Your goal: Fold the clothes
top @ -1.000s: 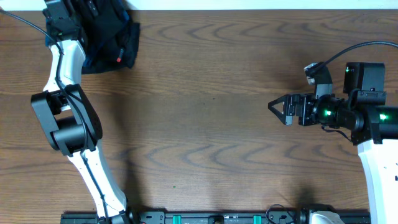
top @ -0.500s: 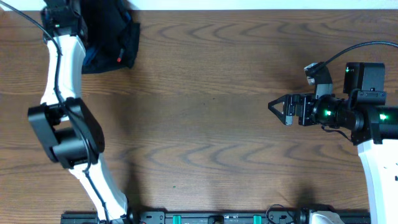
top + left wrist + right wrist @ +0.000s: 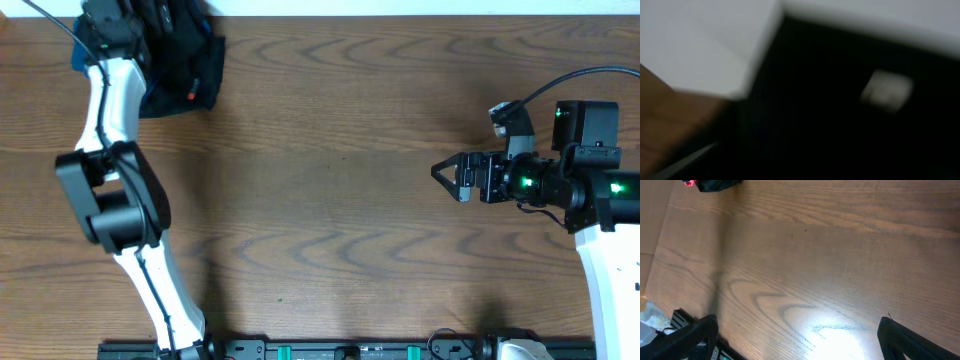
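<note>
The clothes (image 3: 180,40) lie as a heap of black fabric at the table's far left corner. Blurred black fabric (image 3: 840,110) with a pale patch fills most of the left wrist view. My left gripper (image 3: 120,12) hangs over that heap at the frame's top edge. Its jaws stand wide, its fingers are lost in the dark, and nothing shows held. My right gripper (image 3: 440,172) hovers open over bare wood at the right, far from the clothes, with only tabletop between its fingers (image 3: 695,335).
A small black piece with a red tag (image 3: 197,88) lies at the heap's right edge, also at the top left of the right wrist view (image 3: 715,184). A sliver of blue fabric (image 3: 77,60) shows beside the left arm. A rail with connectors (image 3: 350,351) lines the near edge.
My left arm has swung over the heap, its wrist ending slightly farther right and its elbow shifted. The right arm has not moved.
</note>
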`<state>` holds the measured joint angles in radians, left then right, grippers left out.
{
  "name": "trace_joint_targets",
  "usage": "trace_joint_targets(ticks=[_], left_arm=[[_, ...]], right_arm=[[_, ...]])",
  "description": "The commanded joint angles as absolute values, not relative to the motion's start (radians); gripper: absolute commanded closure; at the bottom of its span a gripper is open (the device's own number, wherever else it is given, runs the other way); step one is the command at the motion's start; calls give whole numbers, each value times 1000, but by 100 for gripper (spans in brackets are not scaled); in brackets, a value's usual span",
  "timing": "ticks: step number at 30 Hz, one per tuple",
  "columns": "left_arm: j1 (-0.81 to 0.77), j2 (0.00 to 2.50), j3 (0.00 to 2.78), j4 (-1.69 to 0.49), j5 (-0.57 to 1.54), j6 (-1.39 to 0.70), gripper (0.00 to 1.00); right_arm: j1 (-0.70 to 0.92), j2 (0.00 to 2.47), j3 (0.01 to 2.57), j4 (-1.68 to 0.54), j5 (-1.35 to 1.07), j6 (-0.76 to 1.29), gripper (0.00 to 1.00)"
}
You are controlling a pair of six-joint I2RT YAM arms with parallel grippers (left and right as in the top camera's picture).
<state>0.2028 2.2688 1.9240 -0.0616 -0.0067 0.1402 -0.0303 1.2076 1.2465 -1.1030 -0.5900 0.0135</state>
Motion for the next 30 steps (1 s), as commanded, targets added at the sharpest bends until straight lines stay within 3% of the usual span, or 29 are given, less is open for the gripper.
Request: trace_joint_targets(ticks=[1, 16, 30], left_arm=[[211, 2343, 1919, -78, -11, 157, 2], [249, 2181, 1919, 93, -11, 157, 2], [250, 2297, 1919, -109, -7, 133, 2]], right_arm=[[-38, 1199, 1256, -1111, -591, -1, 1], [-38, 1199, 1256, -1109, -591, -1, 1], [-38, 1199, 1256, -1104, -591, -1, 1]])
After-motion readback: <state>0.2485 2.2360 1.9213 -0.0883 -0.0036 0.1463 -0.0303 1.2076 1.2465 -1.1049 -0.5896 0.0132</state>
